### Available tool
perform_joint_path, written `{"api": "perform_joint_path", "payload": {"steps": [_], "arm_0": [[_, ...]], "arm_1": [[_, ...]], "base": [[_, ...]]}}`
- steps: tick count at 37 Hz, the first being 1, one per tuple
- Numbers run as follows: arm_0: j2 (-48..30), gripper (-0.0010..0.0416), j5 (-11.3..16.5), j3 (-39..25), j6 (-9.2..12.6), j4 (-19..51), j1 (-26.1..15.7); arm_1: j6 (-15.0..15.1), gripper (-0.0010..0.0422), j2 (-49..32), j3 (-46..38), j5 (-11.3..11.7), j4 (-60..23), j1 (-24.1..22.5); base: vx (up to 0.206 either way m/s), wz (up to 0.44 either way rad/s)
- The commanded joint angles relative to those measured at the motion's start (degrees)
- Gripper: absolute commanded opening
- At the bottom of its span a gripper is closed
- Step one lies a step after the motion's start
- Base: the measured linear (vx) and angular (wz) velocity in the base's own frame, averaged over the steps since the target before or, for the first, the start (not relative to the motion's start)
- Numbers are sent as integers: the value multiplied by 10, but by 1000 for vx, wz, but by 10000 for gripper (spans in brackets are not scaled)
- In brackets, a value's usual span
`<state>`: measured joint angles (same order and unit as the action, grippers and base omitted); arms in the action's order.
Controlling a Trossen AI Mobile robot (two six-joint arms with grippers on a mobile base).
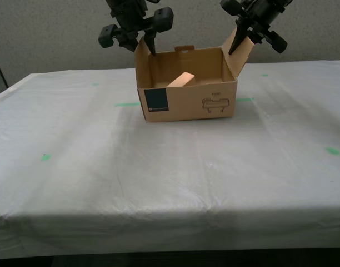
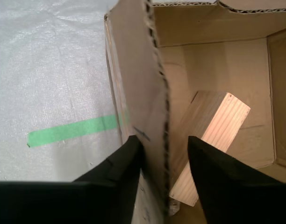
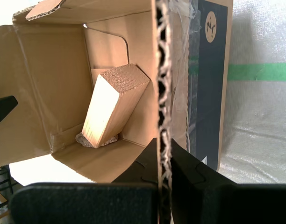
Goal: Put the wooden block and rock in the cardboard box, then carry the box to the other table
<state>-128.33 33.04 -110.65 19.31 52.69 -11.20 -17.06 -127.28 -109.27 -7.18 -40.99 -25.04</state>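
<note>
Cardboard box (image 1: 186, 100), brown corrugated with a dark teal label panel and a small line drawing on its front, stands open on the white-covered table (image 1: 159, 172) under both of my grippers. My first gripper (image 3: 164, 154) is pinched tight on the edge of the side wall by the label, one finger inside and one outside. My second gripper (image 2: 165, 144) straddles the opposite side flap with its jaws apart; the outer finger touches the card and the inner one stands clear. Inside, between the two grippers, the wooden block (image 3: 115, 105) leans tilted, pale with visible grain. The rock (image 3: 82, 139) peeks from under its lower end. Green tape (image 2: 73, 130) lies just outside my second gripper.
</note>
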Motion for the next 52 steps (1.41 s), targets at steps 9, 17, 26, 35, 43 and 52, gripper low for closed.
{"api": "perform_joint_path", "payload": {"steps": [9,17,26,35,43,52], "arm_0": [[1,24,10,-1,3,1,-1],[1,143,9,-1,3,-2,0],[1,333,-5,-1,1,-3,-1],[1,360,-5,-1,-8,-2,-1],[1,388,5,-1,-16,-1,0],[1,386,47,-1,-31,3,0]], "arm_1": [[0,279,1,-1,8,0,0],[2,369,1,-1,8,0,0],[6,386,1,-1,8,-2,0],[6,396,1,-1,8,-5,1],[6,398,1,-1,7,-10,3],[6,400,2,-1,-11,-34,10]], "base": [[0,0],[0,0],[0,0],[0,0],[0,0],[0,0]]}}
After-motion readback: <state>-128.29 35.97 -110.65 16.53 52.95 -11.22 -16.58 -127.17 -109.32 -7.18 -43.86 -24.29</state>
